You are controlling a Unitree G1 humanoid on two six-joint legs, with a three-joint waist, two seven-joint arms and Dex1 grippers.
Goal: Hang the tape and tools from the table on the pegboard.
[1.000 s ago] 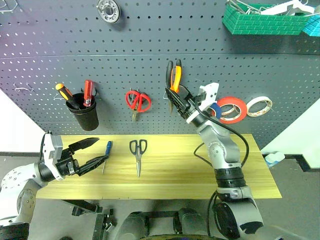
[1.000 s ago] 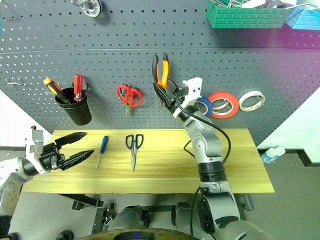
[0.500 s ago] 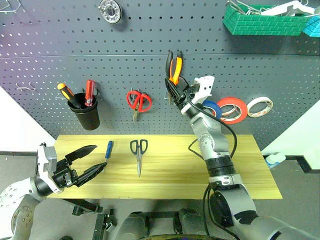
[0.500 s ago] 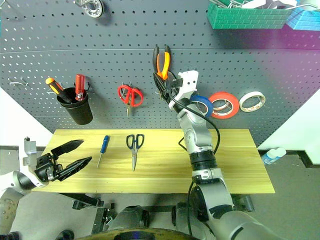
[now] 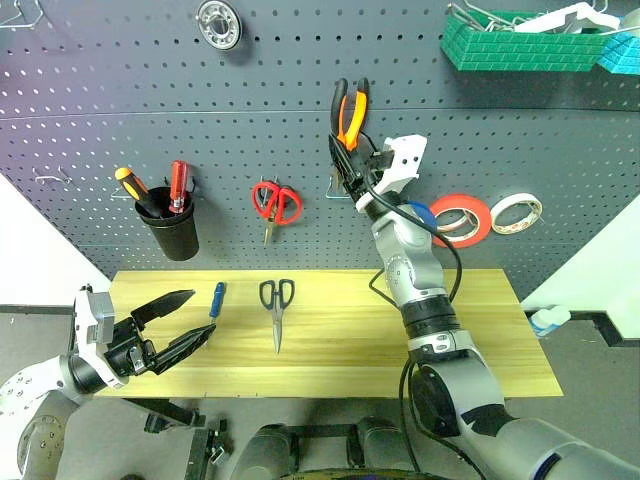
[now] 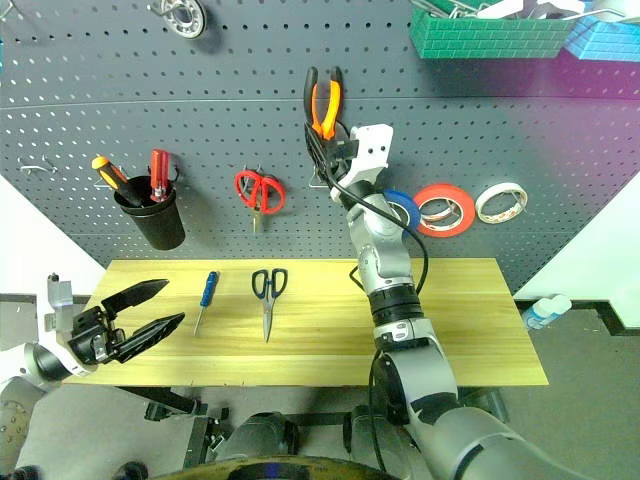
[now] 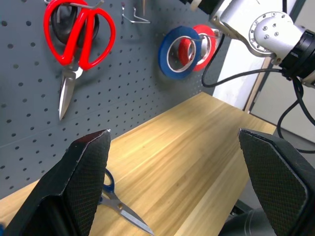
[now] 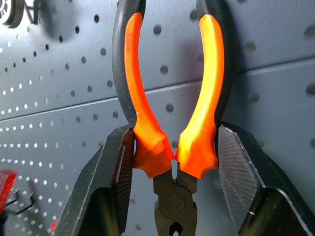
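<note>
At pegboard (image 5: 250,120): pliers (image 8: 170,113) unmarked, no writing legible.

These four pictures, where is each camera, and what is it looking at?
Head views: high, facing the pegboard and table; both arms show.
Left wrist view: low, looking along the open left gripper past red scissors and blue tape.
Right wrist view: looks along the right gripper clamping the pliers.
Shared: pegboard in all.
</note>
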